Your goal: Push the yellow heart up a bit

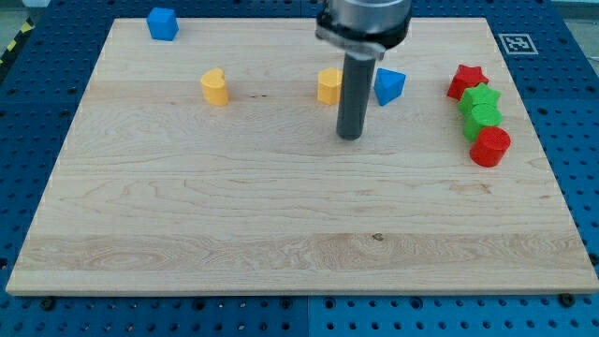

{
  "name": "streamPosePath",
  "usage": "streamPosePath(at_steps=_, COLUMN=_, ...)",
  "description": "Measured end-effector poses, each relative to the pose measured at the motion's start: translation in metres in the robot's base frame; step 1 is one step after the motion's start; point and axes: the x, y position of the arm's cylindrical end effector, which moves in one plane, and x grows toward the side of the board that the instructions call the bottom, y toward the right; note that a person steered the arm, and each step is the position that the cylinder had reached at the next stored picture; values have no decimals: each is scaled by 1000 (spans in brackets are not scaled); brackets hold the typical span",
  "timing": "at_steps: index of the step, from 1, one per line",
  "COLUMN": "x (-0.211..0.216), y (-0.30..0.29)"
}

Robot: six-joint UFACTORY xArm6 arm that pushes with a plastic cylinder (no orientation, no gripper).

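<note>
Nearest us, the lower half of the wooden board lies bare, and going up the view we meet our tip, the end of the dark rod, resting on the wood a little below the gap between two blocks. We have no jaws to speak of, only this rod, so nothing is held and everything must be done by pushing. Off to the view's right, a red cylinder, two green blocks and a red star stand touching in a rough column. Just above and to the left of our tip sits a yellow block, partly hidden by the rod, with a blue triangle on the rod's other side. Further left stands the yellow heart, well apart from us, as far as we can make out its shape. We judge it light, stiff and ready to slide on the smooth wood, and likely to twist if struck off centre, so contact belongs at the middle of its lower edge. Farthest, a blue block sits near the top left corner.
</note>
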Motion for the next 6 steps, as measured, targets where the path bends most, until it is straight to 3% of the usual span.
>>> streamPosePath(at_steps=1, x=22, y=-14)
streamPosePath(at_steps=3, x=7, y=-117)
streamPosePath(at_steps=4, x=6, y=-121)
streamPosePath(at_steps=6, x=-45, y=-155)
